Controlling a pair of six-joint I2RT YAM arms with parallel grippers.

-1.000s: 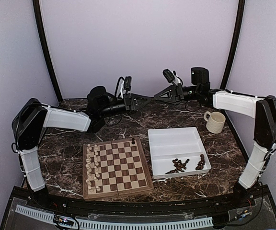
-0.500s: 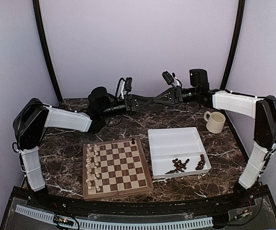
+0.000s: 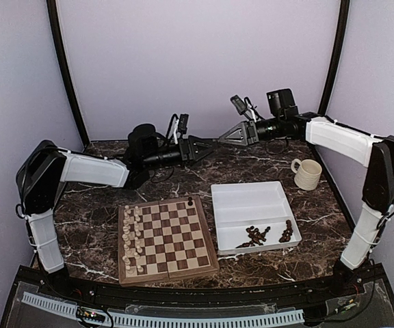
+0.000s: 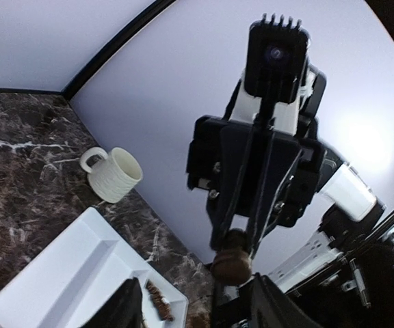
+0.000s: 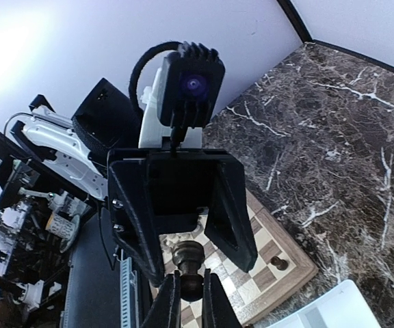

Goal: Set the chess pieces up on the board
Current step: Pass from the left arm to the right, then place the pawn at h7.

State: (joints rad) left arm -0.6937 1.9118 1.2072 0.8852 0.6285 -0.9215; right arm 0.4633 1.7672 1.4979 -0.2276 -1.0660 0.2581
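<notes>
Above the back of the table my two grippers meet tip to tip. My right gripper is shut on a dark brown chess piece, pinching its narrow part. My left gripper is open, its fingers standing wide on either side of that piece without touching it. Below lies the board, with cream chess pieces in its two left columns. One dark piece stands at its far right corner.
A white tray right of the board holds several loose dark pieces at its near end. A cream mug stands at the back right. Purple walls close in the table.
My left gripper has opened off the dark piece while my right gripper closed on it. The right wrist has lifted a little.
</notes>
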